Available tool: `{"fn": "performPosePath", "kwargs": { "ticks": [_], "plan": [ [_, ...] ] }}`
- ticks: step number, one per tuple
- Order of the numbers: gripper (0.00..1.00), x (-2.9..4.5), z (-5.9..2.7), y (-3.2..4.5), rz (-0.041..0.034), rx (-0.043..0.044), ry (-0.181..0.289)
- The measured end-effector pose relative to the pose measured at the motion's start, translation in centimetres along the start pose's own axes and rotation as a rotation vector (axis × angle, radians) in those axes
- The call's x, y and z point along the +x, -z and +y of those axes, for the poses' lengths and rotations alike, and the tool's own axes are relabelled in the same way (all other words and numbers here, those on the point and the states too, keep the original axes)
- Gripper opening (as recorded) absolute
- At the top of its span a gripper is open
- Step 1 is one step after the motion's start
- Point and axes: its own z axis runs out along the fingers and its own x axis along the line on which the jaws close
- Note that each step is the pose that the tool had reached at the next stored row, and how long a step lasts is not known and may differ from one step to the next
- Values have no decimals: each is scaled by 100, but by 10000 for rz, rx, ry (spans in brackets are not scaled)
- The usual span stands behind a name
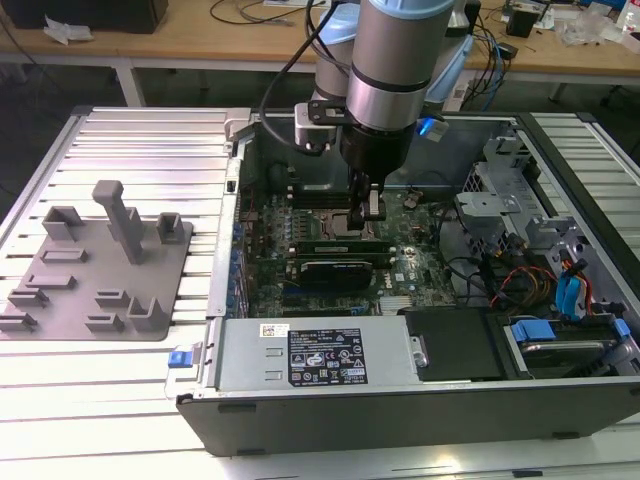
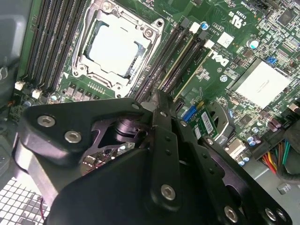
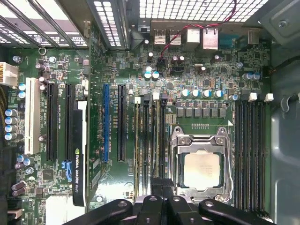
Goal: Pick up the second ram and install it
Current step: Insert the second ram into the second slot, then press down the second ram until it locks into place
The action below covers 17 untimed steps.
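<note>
Wooden benches (image 1: pixel 150 40) strewn with cables line the back of the room. In front of them a ribbed aluminium table (image 1: pixel 150 130) carries an open black computer case (image 1: pixel 400 410) and, at the exterior view's left, a grey plastic fixture plate with upright blocks (image 1: pixel 100 265).

Exterior view: the silver-and-blue robot arm (image 1: pixel 395 60) reaches straight down into the case. Its black gripper (image 1: pixel 371 208) sits low over the green motherboard (image 1: pixel 420 265), near the processor socket. Just beside it, on the near side, a long thin green stick with dark chips, the second ram (image 1: pixel 335 243), lies along the memory slot bank. It sits between the socket and the wider black expansion card with a white label (image 1: pixel 345 270). I cannot tell whether it is fully seated. The pincer is together.

Second wrist view: the black gripper linkage with silver screws covers the foreground. Beyond it is the silver-framed processor socket with its pale square chip (image 2: pixel 115 47), with black memory slots (image 2: pixel 171 56) on either side. Those nearest the gripper show pale edges along their length.

First wrist view: the board is seen from above, showing what the other views lack. A white card slot (image 3: pixel 33 115), a blue one (image 3: pixel 106 122) and the rear port block (image 3: pixel 197 37) sit under a perforated grille.
</note>
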Motion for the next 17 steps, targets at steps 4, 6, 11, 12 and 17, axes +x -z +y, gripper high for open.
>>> {"fn": "performPosePath", "kwargs": {
  "ticks": [4, 6, 11, 12, 17],
  "plan": [
    [8, 0, 0, 4, 3, -1, 0],
    [8, 0, 0, 5, 3, -1, 0],
    [8, 0, 0, 8, 3, -1, 0],
    [8, 0, 0, 8, 3, -1, 0],
    [8, 1, -147, 12, 3, -1, 1]
  ]
}}
